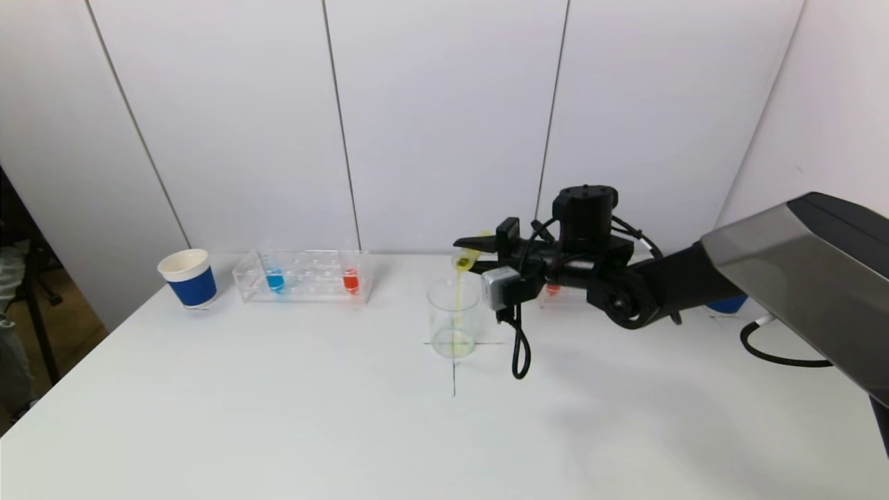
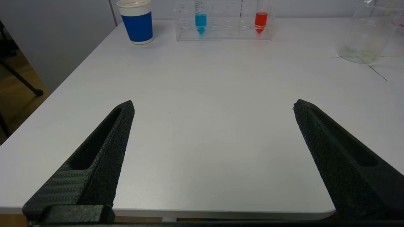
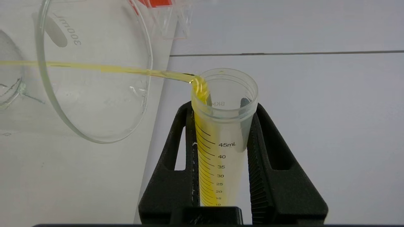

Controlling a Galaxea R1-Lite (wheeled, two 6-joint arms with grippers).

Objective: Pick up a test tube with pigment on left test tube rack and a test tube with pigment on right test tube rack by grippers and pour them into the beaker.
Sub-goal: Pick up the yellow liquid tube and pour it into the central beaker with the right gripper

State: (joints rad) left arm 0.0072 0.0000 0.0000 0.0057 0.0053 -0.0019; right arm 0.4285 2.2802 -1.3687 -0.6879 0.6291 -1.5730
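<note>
My right gripper (image 1: 479, 250) is shut on a graduated test tube (image 3: 221, 151) of yellow pigment, tipped mouth-down over the glass beaker (image 1: 455, 319). A thin yellow stream (image 1: 458, 295) runs from the tube's lip into the beaker, where yellow liquid pools at the bottom. The left test tube rack (image 1: 312, 267) is clear plastic and holds a blue tube (image 1: 275, 279) and a red tube (image 1: 351, 280). The right rack is mostly hidden behind my right arm; only a red tube tip (image 1: 553, 288) shows. My left gripper (image 2: 213, 105) stands open and empty over the table's near edge.
A blue-and-white paper cup (image 1: 189, 278) stands left of the left rack. A second blue cup (image 1: 726, 304) peeks out behind my right arm. A black cable (image 1: 519, 347) hangs from the right wrist beside the beaker. The beaker sits on a pen-drawn cross (image 1: 454, 378).
</note>
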